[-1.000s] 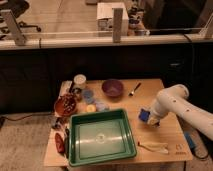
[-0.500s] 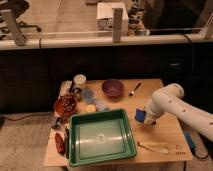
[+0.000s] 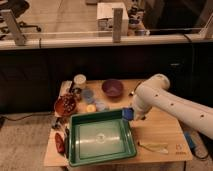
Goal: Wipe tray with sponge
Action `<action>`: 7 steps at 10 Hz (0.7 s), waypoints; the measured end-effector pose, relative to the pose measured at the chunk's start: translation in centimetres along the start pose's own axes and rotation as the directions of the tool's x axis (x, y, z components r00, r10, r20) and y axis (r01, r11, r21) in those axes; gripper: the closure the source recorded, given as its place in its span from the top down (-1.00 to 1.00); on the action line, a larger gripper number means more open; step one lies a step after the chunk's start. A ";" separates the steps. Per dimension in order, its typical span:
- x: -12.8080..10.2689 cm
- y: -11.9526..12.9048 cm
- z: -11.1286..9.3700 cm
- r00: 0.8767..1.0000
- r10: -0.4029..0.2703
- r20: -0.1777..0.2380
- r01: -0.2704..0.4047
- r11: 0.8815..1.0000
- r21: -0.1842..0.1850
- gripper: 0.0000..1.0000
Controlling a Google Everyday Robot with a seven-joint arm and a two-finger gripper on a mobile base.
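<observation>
Room: dark panelled wall or counter front behind the gripper, a glass partition along its top, a lit floor with chairs beyond it.

Table (image 3: 165, 131) — light wooden top, under the gripper and running out to both sides of it; grey floor around.

Arm (image 3: 172, 102) — white, perforated shell, entering from the lower right edge and bending down to the gripper.

Tray (image 3: 101, 138) — green, shallow, rectangular, rounded corners, raised rim. Lies flat on the table, down and to the left of the gripper; its upper right corner sits just beside the gripper.

Purple bowl (image 3: 113, 88) — above and left of the gripper, near the table's far edge.

Reddish-brown dish (image 3: 65, 105) — well to the left of the gripper, beyond the tray's upper left corner; its contents are too dark to name.

Flat yellowish scraper (image 3: 154, 147) — below and slightly right of the gripper, apart from the tray.

Pale-blue discs (image 3: 89, 95) — left of the gripper, between the purple bowl and the dish; a small yellow round piece (image 3: 91, 108) below them.

White cup (image 3: 79, 79) — far upper left of the gripper.

Gripper (image 3: 131, 114) — at the arm's low end, over the table at the tray's upper right corner. It is clenched.

Sponge (image 3: 128, 114) — small bright-blue block, at the gripper itself, on its tray side, in the air above the tray's upper right rim.
</observation>
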 end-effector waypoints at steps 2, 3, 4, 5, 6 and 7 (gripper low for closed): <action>-3.9 0.5 0.5 0.992 -0.127 0.012 0.127 0.991 -0.037 -1.00; -5.5 0.8 0.9 0.984 -0.176 0.020 0.177 0.983 -0.055 -1.00; -7.6 1.2 1.7 0.971 -0.239 0.030 0.241 0.967 -0.079 -1.00; -9.4 1.7 2.6 0.955 -0.295 0.036 0.297 0.950 -0.096 -1.00; -10.3 2.0 3.3 0.945 -0.323 0.041 0.326 0.940 -0.105 -1.00; -11.1 2.4 4.3 0.933 -0.356 0.046 0.359 0.926 -0.114 -1.00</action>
